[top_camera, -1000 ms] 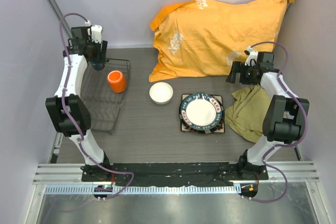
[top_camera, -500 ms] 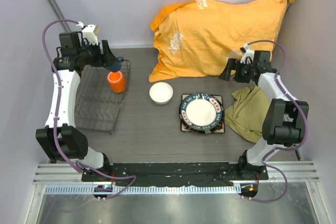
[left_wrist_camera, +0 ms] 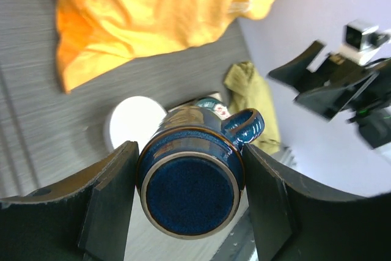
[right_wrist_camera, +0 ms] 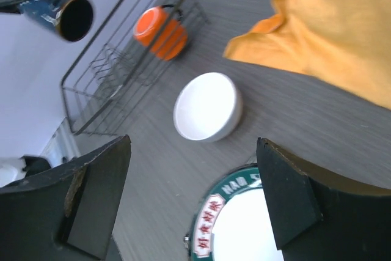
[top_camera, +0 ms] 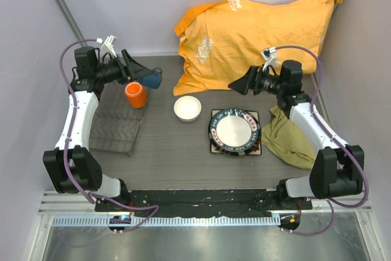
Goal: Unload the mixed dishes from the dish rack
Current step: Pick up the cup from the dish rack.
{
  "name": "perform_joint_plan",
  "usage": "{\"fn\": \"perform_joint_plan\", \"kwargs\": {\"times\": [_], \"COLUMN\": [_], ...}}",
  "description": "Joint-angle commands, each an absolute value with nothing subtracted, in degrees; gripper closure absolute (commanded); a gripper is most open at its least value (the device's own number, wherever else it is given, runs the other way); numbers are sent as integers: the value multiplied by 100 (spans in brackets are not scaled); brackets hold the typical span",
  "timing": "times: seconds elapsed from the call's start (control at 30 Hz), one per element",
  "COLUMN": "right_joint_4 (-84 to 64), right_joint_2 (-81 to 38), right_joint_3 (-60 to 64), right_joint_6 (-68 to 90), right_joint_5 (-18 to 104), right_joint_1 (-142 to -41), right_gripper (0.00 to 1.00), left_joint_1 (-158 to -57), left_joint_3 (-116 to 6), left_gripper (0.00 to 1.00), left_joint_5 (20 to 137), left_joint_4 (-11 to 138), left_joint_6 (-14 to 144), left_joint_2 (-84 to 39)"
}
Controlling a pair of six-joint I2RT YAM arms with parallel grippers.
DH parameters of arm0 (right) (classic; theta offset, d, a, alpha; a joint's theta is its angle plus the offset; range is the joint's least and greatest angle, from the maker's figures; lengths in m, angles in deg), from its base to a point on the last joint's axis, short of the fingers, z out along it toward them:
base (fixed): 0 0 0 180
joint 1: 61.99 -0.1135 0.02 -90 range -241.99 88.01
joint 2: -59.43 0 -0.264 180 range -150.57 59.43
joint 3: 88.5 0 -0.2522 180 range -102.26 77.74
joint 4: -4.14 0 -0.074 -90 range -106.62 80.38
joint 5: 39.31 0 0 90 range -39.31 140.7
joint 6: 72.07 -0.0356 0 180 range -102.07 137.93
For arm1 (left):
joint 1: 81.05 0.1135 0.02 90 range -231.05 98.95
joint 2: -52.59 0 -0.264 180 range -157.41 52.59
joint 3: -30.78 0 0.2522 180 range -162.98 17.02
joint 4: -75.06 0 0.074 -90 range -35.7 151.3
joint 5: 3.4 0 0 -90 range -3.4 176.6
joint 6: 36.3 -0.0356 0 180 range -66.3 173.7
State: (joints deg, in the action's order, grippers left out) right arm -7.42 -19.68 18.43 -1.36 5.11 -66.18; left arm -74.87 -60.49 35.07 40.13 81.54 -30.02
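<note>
My left gripper (top_camera: 142, 75) is shut on the small dark blue cup (top_camera: 152, 79) and holds it in the air above the far right corner of the dish rack (top_camera: 119, 128). The left wrist view shows the cup's base (left_wrist_camera: 190, 178) clamped between my fingers. The orange mug (top_camera: 135, 95) stands in the rack's far right corner. The white bowl (top_camera: 187, 108) sits on the table. The round dark-rimmed plate (top_camera: 234, 130) lies on the square flowered plate (top_camera: 215, 148). My right gripper (top_camera: 238, 85) is open and empty, in the air behind the round plate, by the orange cloth's front edge.
A big orange cloth (top_camera: 256, 35) is heaped at the back. An olive cloth (top_camera: 292, 132) lies to the right of the plates. Walls close in on the left, back and right. The right wrist view shows the rack (right_wrist_camera: 104, 90), mug (right_wrist_camera: 160, 32) and bowl (right_wrist_camera: 206, 106).
My left gripper has lifted the blue cup out of the rack and swung it right, past the mug. My right gripper has swung left from the right side toward the middle.
</note>
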Motion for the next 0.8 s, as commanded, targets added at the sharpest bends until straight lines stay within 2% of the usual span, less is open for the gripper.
{"fn": "perform_joint_plan", "kwargs": {"times": [0.0, 0.17, 0.37, 0.77], "right_joint_4": [1435, 1841, 2491, 2720], "right_joint_2": [-1668, -2046, -2406, -3408], "right_joint_3": [2412, 2018, 1675, 489], "right_joint_6": [-1431, -1678, -1924, -1889], "right_joint_5": [473, 482, 517, 517], "right_joint_1": [-7095, -7631, -8159, -8967], "right_gripper": [12, 16, 19, 26], "left_joint_1": [-7463, -7463, -7516, -7876], "left_joint_3": [-5769, -5225, -4864, -4301], "left_gripper": [100, 100, 100, 100], "left_joint_5": [2701, 2455, 2437, 2551], "left_joint_4": [5838, 7768, 9204, 10595], "left_joint_6": [9534, 11291, 12803, 13773], "left_joint_2": [-2493, -2405, -2458, -2589]}}
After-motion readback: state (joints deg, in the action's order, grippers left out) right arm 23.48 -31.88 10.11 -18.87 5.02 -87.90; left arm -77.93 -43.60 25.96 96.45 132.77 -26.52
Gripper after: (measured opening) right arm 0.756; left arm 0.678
